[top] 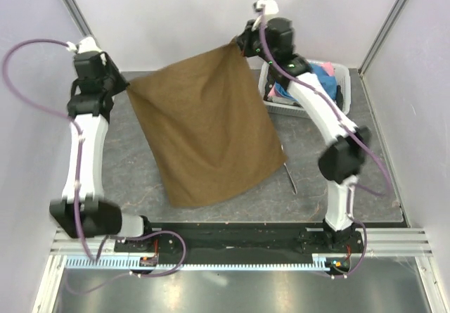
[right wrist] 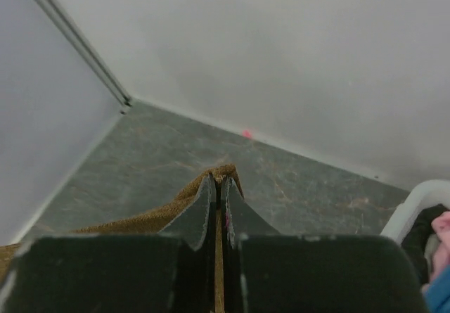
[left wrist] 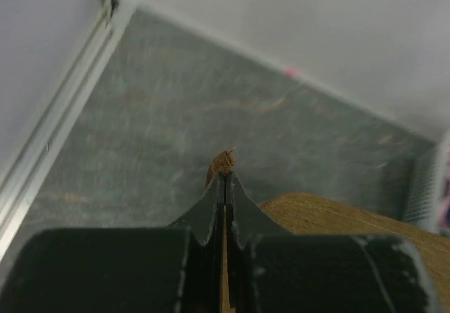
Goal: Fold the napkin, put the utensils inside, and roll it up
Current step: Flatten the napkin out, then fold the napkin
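The brown napkin (top: 204, 126) hangs spread in the air between my two arms, above the grey table. My left gripper (top: 126, 86) is shut on its left top corner, and a tuft of brown cloth (left wrist: 223, 162) pokes out past the left gripper (left wrist: 225, 176) tips. My right gripper (top: 239, 44) is shut on the right top corner; the cloth (right wrist: 140, 218) trails off to the left of the right gripper (right wrist: 219, 181). A slim silver fork (top: 289, 174) lies on the table by the napkin's lower right edge, partly hidden under it.
A white basket (top: 342, 74) with blue and pink clothes stands at the back right, its rim (right wrist: 415, 204) close to my right gripper. White walls enclose the table on the left, back and right. The black mounting rail (top: 232, 237) runs along the near edge.
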